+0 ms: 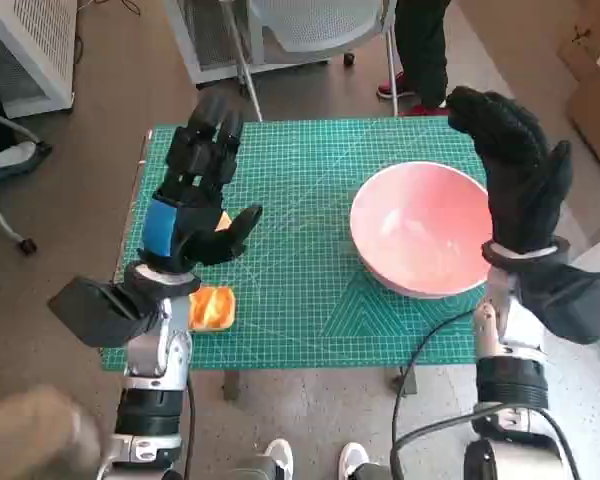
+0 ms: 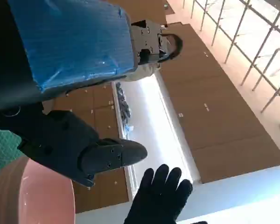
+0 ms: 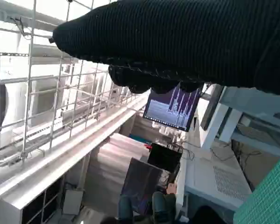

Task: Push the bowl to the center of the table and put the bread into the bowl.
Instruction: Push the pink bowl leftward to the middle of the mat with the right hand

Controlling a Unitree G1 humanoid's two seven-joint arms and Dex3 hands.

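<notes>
A pink bowl (image 1: 420, 228) sits on the right part of the green cutting mat (image 1: 300, 190); its rim (image 2: 18, 196) also shows in the left wrist view. An orange-brown piece of bread (image 1: 212, 307) lies near the mat's front left corner, partly behind my left arm. My left hand (image 1: 195, 185) is raised above the mat's left side, fingers apart, holding nothing. My gloved right hand (image 1: 515, 170) is raised upright just past the bowl's right rim, fingers extended and empty; that right hand (image 2: 159, 196) appears in the left wrist view too.
A chair base (image 1: 300, 40) and a person's legs (image 1: 420, 50) stand behind the table. Another person's shoes (image 1: 310, 460) show at the front edge. A cable (image 1: 430, 350) hangs off the front right. Cardboard boxes (image 1: 595, 70) lie at far right.
</notes>
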